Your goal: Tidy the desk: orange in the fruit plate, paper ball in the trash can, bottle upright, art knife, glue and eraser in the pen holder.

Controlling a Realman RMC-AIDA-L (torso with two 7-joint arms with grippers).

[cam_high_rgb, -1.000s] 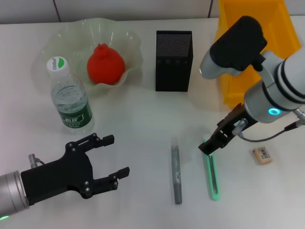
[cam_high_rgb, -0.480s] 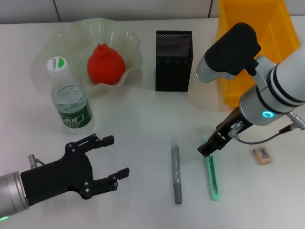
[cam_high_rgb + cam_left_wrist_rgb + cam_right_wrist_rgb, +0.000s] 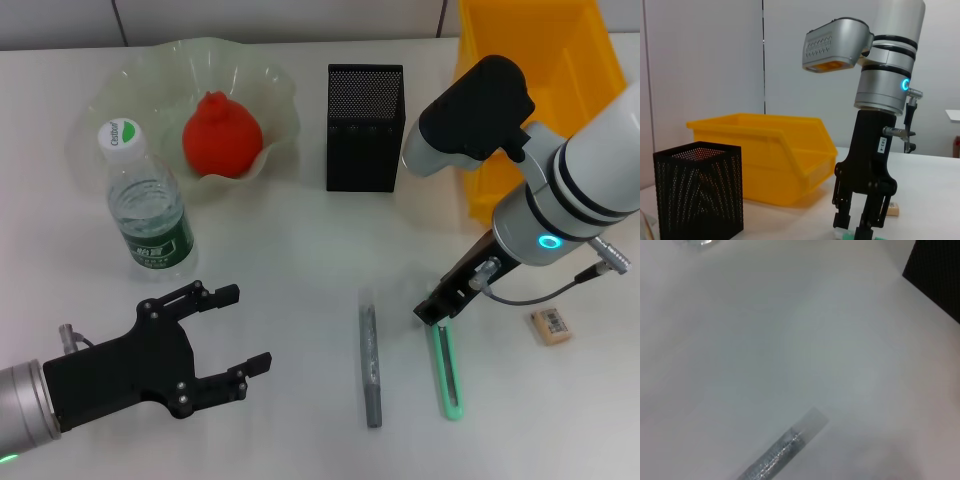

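Observation:
My right gripper (image 3: 434, 310) is low over the far end of the green art knife (image 3: 447, 372), which lies on the table; the left wrist view shows the gripper (image 3: 854, 229) with its fingers a little apart, straddling the green tip. The grey glue stick (image 3: 371, 362) lies left of the knife and shows in the right wrist view (image 3: 782, 455). The eraser (image 3: 551, 326) lies to the right. The orange (image 3: 222, 133) sits in the fruit plate (image 3: 270, 80). The bottle (image 3: 148, 205) stands upright. The black mesh pen holder (image 3: 365, 127) stands behind. My left gripper (image 3: 232, 328) is open and empty at the front left. No paper ball shows.
A yellow bin (image 3: 530, 90) stands at the back right, beside the pen holder; it also shows in the left wrist view (image 3: 765, 150). The right arm's bulky wrist hangs over the bin's front edge. A cable trails from the right arm near the eraser.
My right arm has shifted slightly left and lower over the art knife's end. The knife, glue, eraser and left arm have not moved.

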